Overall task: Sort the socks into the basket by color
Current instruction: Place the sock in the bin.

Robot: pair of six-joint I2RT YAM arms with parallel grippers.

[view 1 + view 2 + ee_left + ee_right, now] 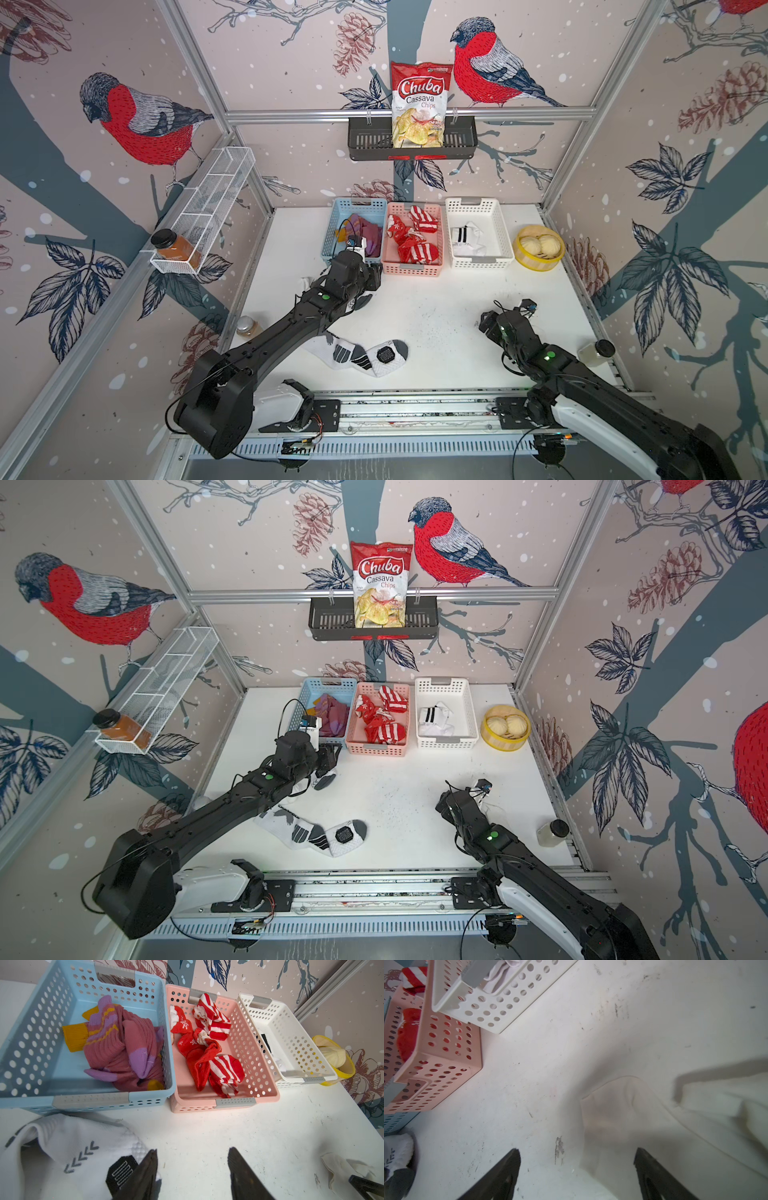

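Note:
Three baskets stand in a row at the back. The blue basket (353,204) holds maroon-purple socks (124,1047), the pink basket (411,270) holds red-and-white socks (207,1047), and the white basket (478,261) holds a white sock with black stripes (465,241). A white sock with grey patches (361,353) lies mid-table by the left arm. My left gripper (192,1150) is open above bare table in front of the blue basket, one finger high over another white sock (62,1147). My right gripper (577,1149) is open wide over the edge of an off-white sock (623,1118).
A yellow steamer with buns (538,247) sits right of the white basket. Jars stand at the table's right edge (596,353) and left edge (247,326). A wire shelf (208,199) hangs on the left wall and a black shelf with a chips bag (417,104) on the back wall.

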